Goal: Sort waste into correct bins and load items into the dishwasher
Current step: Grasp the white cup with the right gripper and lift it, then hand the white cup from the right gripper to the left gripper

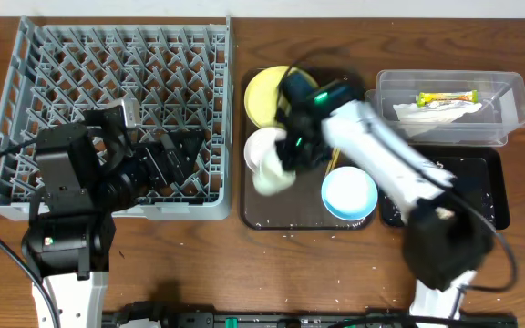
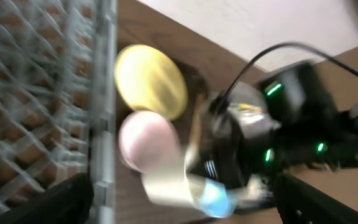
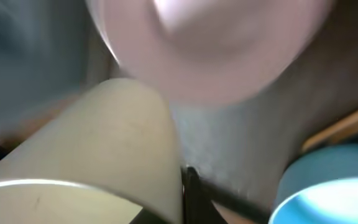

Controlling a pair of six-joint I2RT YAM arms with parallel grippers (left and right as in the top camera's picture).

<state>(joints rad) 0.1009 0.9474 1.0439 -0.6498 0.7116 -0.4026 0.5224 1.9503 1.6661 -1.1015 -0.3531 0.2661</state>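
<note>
My right gripper point(image 1: 283, 162) is over the brown serving tray and is shut on the small white cup point(image 1: 272, 179), which is tilted; the right wrist view shows the cup point(image 3: 104, 143) pressed against one black finger point(image 3: 190, 196). Beside it are the white bowl point(image 1: 261, 146), yellow plate point(image 1: 264, 94), light blue bowl point(image 1: 349, 194) and chopsticks point(image 3: 344, 127). My left gripper point(image 1: 182, 150) is open and empty over the grey dish rack point(image 1: 35, 82). The clear tub point(image 1: 509, 96) holds the wrapper point(image 1: 445, 97) and napkin point(image 1: 436, 112). The black tray point(image 1: 486, 196) has rice scraps.
The brown serving tray point(image 1: 285, 221) lies between the rack and the bins. The left wrist view is blurred; it shows the rack wall point(image 2: 104, 93), the plate point(image 2: 151, 78), the bowl point(image 2: 148, 140) and my right arm point(image 2: 253, 143).
</note>
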